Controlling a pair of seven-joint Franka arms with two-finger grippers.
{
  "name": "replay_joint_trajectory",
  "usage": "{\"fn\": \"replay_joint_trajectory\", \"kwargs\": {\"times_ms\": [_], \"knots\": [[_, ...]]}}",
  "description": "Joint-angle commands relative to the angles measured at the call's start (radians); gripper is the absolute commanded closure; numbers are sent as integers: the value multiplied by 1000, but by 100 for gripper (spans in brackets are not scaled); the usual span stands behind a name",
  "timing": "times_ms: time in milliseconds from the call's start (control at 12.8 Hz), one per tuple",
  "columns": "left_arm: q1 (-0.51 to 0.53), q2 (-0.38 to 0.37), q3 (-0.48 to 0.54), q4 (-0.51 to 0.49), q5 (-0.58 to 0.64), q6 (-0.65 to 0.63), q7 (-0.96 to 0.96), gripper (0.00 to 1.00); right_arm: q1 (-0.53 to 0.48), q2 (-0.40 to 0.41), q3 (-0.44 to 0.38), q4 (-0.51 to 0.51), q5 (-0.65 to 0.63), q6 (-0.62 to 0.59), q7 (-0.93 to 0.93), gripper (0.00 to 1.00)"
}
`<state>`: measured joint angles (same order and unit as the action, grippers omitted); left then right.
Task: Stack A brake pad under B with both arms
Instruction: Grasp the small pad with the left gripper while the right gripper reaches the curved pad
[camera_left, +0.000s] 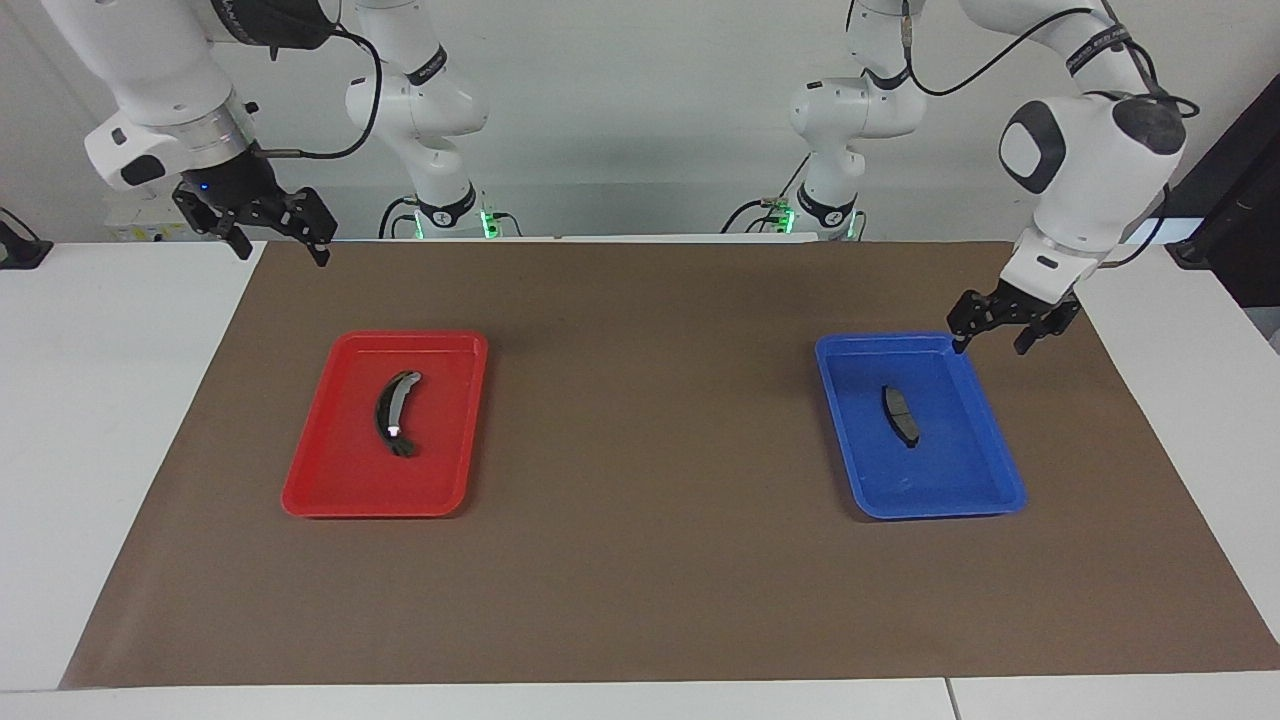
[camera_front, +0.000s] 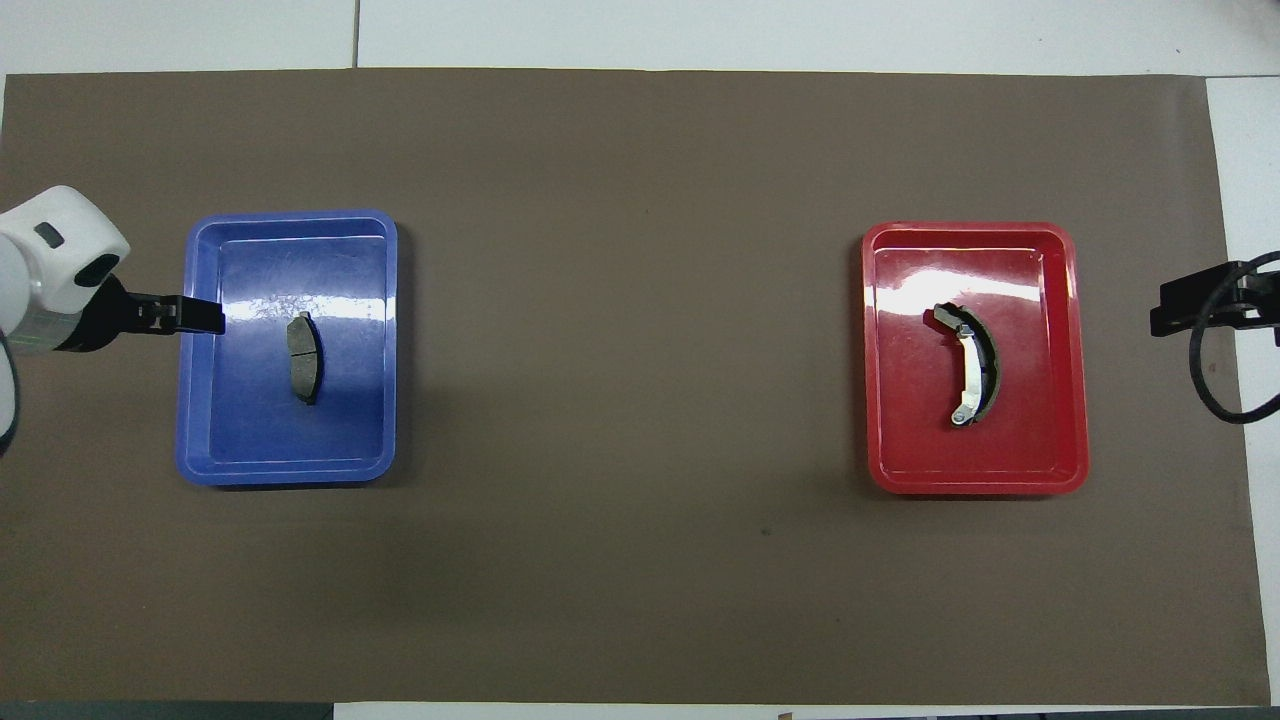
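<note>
The A brake pad (camera_left: 900, 415), small, flat and dark grey, lies in the blue tray (camera_left: 930, 485) toward the left arm's end; it also shows in the overhead view (camera_front: 303, 357) in that tray (camera_front: 290, 445). B (camera_left: 395, 410), the longer black crescent with a silver strip, lies in the red tray (camera_left: 350, 485); overhead, B (camera_front: 972, 365) lies mid-tray (camera_front: 980, 468). My left gripper (camera_left: 992, 338) (camera_front: 205, 318) is open and empty, up over the blue tray's rim. My right gripper (camera_left: 280, 245) (camera_front: 1170, 310) is open and empty, high over the mat's edge, apart from the red tray.
A brown mat (camera_left: 640, 560) covers most of the white table (camera_left: 100, 450). The two trays stand far apart on it, with bare mat (camera_front: 630, 350) between them. The arms' bases stand at the table's edge nearest the robots.
</note>
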<state>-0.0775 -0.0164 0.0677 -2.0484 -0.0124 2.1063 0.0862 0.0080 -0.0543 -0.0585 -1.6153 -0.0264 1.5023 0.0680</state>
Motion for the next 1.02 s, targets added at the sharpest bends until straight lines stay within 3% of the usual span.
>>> {"fn": "replay_joint_trajectory", "kwargs": {"times_ms": [0,391,469,625,859,938], "knots": [[-28,67,6,-41,19,104,-65,5,-11,-24,5,-49,8,58,-17,1],[-65,102,4,-173,17,305,-121,5,-3,-39,6,-99,11,85,-22,1],[-67,116,4,-174,17,320,-137,5,-2,-57,6,-157,13,129,-24,1],[-67,148,4,-177,17,366,-144,5,18,-99,6,-347,13,334,-21,1],[-65,174,4,-191,17,373,-146,5,49,-23,5,-402,13,412,-19,1],[-64,174,4,-199,17,373,-143,5,49,-7,6,-458,13,500,-19,1]]}}
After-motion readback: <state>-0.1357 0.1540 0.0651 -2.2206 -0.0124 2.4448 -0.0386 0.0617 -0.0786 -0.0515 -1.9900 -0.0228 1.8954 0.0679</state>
